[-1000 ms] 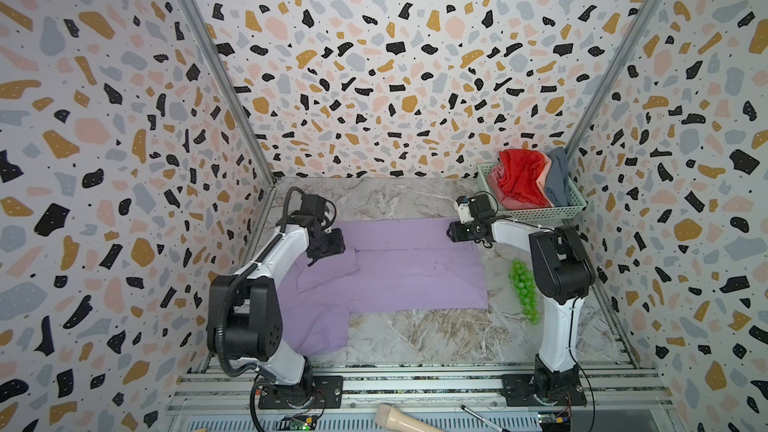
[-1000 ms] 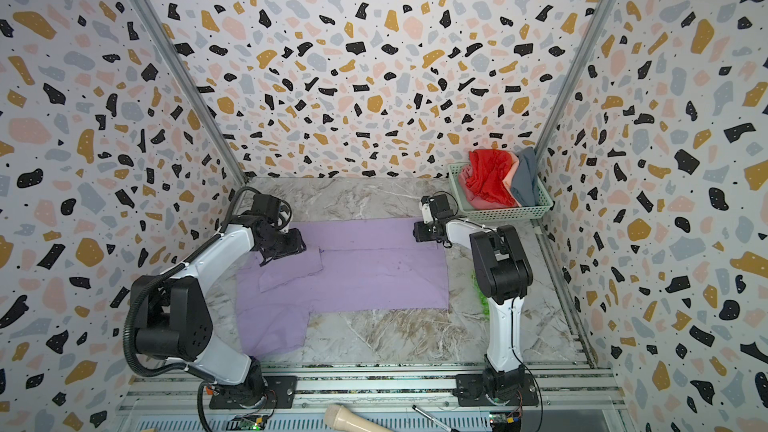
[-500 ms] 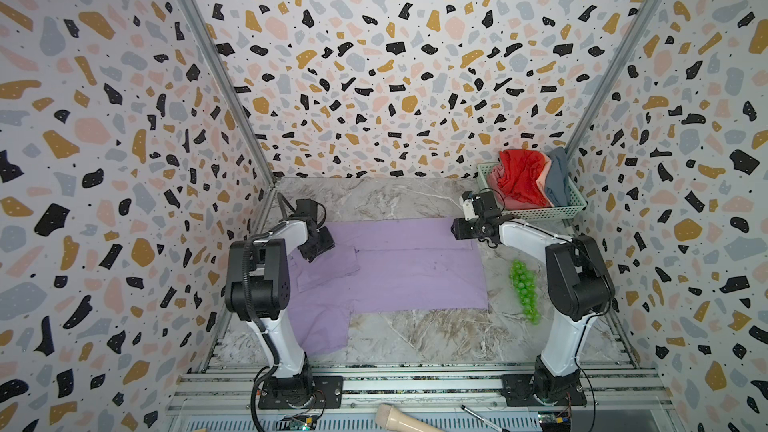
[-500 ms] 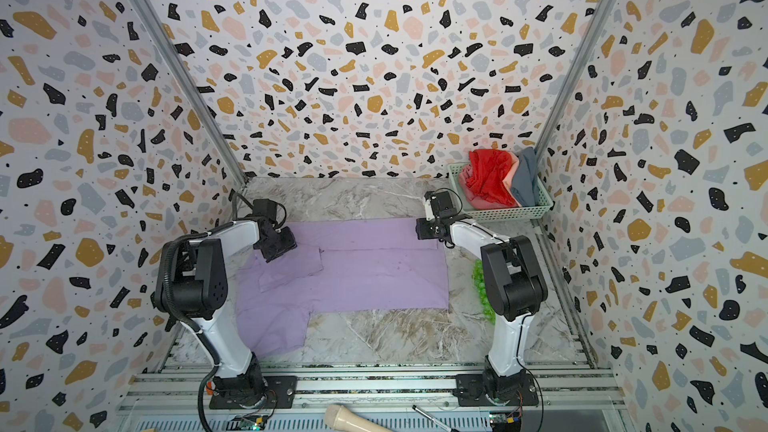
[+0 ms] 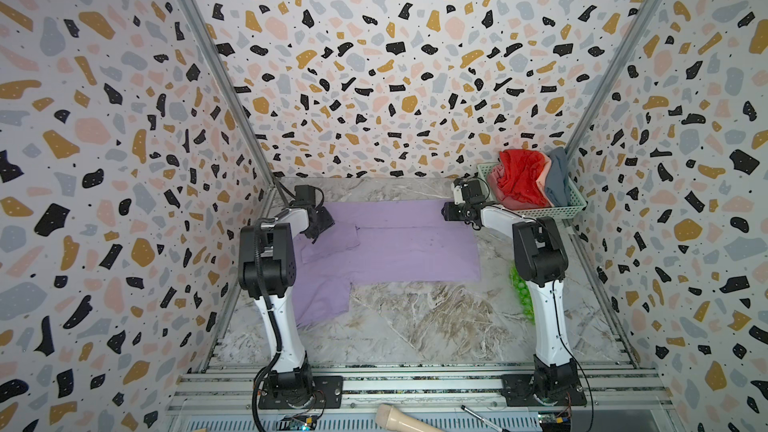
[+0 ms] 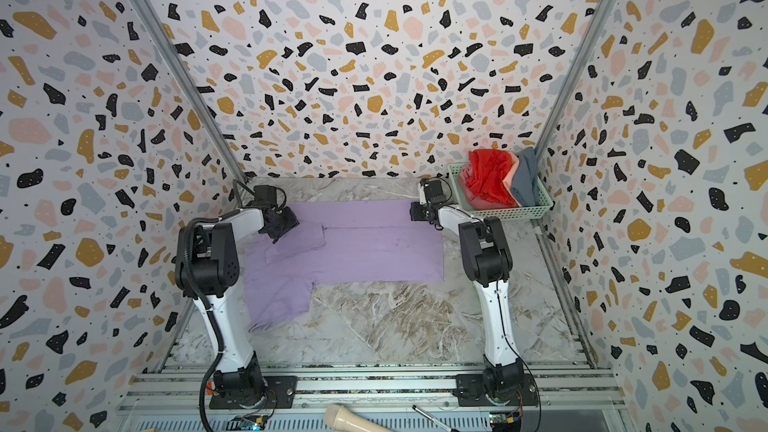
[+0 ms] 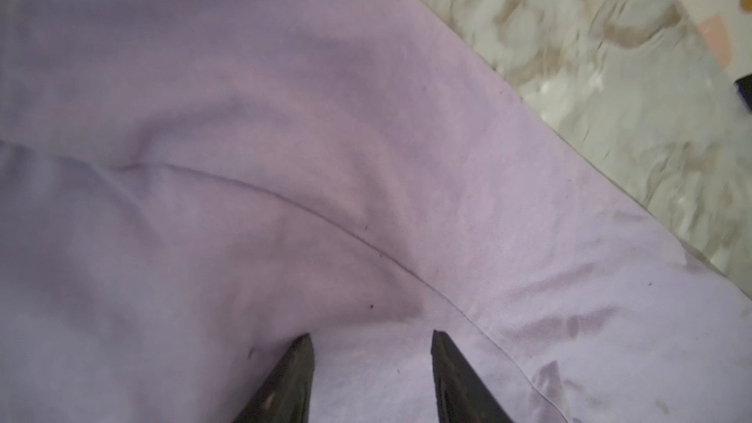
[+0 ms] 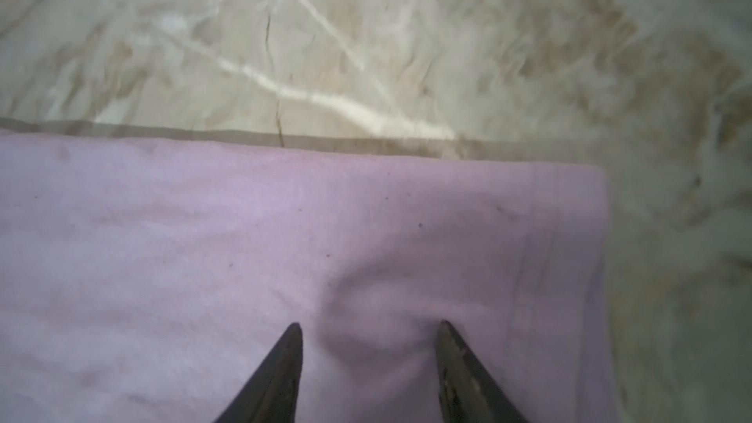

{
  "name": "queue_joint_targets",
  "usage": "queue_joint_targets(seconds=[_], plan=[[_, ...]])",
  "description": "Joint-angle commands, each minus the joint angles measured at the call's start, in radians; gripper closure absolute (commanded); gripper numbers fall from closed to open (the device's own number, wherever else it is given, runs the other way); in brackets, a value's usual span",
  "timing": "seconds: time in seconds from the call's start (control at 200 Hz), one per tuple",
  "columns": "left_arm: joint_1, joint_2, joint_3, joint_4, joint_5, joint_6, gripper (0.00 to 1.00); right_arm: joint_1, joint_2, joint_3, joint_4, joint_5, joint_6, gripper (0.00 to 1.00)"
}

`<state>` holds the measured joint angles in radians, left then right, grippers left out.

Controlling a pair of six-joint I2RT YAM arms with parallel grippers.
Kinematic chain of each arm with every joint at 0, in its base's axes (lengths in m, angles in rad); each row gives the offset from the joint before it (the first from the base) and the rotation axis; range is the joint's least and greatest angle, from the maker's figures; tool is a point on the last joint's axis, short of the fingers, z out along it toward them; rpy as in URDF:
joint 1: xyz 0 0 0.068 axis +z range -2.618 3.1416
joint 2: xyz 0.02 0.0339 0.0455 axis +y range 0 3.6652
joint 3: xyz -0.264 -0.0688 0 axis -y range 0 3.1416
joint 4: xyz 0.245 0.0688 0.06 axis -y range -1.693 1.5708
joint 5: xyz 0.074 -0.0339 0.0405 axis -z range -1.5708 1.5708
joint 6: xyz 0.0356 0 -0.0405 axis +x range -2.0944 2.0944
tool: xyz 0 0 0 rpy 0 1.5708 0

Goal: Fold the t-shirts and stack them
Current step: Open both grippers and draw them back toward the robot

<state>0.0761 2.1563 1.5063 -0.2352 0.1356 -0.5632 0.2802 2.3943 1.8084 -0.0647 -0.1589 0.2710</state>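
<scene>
A lavender-purple t-shirt [image 5: 399, 243] [image 6: 374, 247] lies spread on the marble table, its far strip folded over and one sleeve lying on the body at the left. My left gripper [image 5: 320, 226] [image 7: 370, 337] stands open with its fingertips [image 7: 301, 343] down on the cloth near that sleeve seam. My right gripper [image 5: 449, 211] [image 8: 370, 325] is open too, tips on the shirt's [image 8: 244, 238] far right corner, with a small bulge of cloth between them. The red [image 5: 519, 176], salmon pink [image 5: 542, 191] and blue-grey [image 5: 559, 180] t-shirts are heaped in the basket.
The pale green mesh basket [image 5: 573, 205] stands in the far right corner, close behind the right gripper. A green knobbly object [image 5: 519, 288] lies beside the right arm. A beige handle [image 5: 399, 421] and a pen [image 5: 478, 413] rest on the front rail. Bare marble [image 5: 436, 317] lies in front of the shirt.
Both arms have re-posed, their elbows swinging away from the front. The left gripper has shifted a little toward the far left edge of the shirt. The right gripper has moved toward the far side.
</scene>
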Motion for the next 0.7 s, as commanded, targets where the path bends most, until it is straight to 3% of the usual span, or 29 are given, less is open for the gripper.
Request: queue_joint_targets(seconds=[0.0, 0.14, 0.28, 0.345, 0.446, 0.696], plan=[[0.010, 0.121, 0.073, -0.029, 0.052, -0.037, 0.50, -0.036, 0.121, 0.158, -0.058, -0.052, 0.057, 0.46], [0.011, 0.169, 0.171, 0.005, 0.078, -0.059, 0.50, -0.045, 0.210, 0.306, -0.014, -0.158, 0.105, 0.46], [0.014, 0.115, 0.200, 0.014, 0.121, -0.053, 0.50, -0.042, 0.163, 0.287, 0.030, -0.191, 0.109, 0.43], [0.013, 0.052, 0.181, 0.016, 0.150, -0.041, 0.50, -0.040, 0.078, 0.198, 0.065, -0.156, 0.100, 0.42], [0.016, -0.077, 0.114, -0.060, 0.105, 0.018, 0.49, -0.036, -0.097, -0.013, 0.143, -0.097, 0.109, 0.39], [0.084, -0.457, -0.299, -0.226, -0.113, 0.046, 0.44, -0.002, -0.478, -0.445, 0.129, -0.017, 0.154, 0.35]])
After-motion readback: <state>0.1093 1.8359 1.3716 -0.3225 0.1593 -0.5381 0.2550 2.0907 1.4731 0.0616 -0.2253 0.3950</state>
